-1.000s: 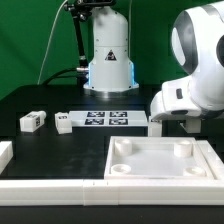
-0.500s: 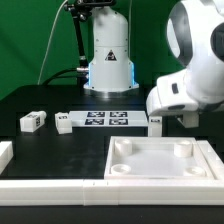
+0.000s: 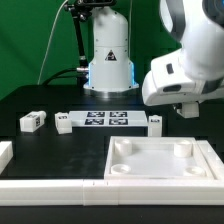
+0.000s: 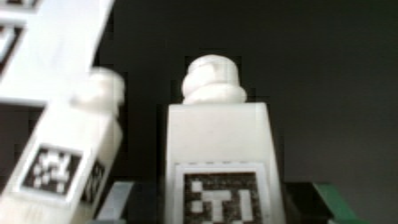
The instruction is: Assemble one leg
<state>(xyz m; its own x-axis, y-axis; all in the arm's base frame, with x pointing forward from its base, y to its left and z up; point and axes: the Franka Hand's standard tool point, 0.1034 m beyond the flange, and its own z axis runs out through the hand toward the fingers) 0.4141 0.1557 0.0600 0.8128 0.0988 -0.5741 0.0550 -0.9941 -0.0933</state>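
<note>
the end effector [image 3: 185, 108] hangs above the black surface [image 3: 40, 140] at the exterior view's right, its jaws clamped on the leg [image 4: 222, 125], which fills the middle of the wrist view. the leg's near face bears a square black-and-white marker tag [image 4: 222, 196], blurred. a second leg [image 4: 75, 135] with a like tag shows just beside it. the marker board [image 3: 107, 119] carries two rows of tags. a third leg [image 3: 64, 123] lies just beside the board's end, a fourth leg [image 3: 32, 121] farther out. the white panel [image 3: 150, 172] lies nearer the camera.
</note>
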